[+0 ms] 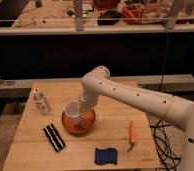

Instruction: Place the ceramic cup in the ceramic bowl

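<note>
The orange ceramic bowl [78, 125] sits on the wooden table [115, 145], left of centre. The white ceramic cup [73, 110] is inside the bowl's mouth, at or just above its bottom. My white arm reaches in from the right, and its gripper [79, 107] is directly over the bowl, at the cup's rim. The arm's wrist hides most of the gripper.
A small clear bottle [41, 101] stands at the table's left. A black striped object [54, 137] lies front left. A blue sponge [105, 155] lies at the front, and an orange carrot [132, 133] lies to the right. Cables [162, 142] hang off the table's right edge.
</note>
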Available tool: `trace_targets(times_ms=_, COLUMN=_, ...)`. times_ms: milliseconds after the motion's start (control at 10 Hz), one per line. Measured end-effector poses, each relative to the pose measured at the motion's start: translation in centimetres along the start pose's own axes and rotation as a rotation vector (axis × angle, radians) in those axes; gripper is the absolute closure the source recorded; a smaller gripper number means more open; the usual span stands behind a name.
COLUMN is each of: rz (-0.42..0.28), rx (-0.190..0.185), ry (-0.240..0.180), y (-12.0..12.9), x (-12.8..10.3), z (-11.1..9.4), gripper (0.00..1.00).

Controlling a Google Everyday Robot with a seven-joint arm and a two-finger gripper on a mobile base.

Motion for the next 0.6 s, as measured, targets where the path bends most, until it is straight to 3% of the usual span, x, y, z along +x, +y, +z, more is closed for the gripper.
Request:
trace_targets(times_ms=300, rz=0.007, rx=0.002, ry=0.005, y=0.10, x=0.03, z=0.03, gripper=0.66)
trace_targets(times_ms=600, rz=0.016, rx=0.005, ry=0.013, y=0.14, x=0.07, z=-0.05, gripper=0.47)
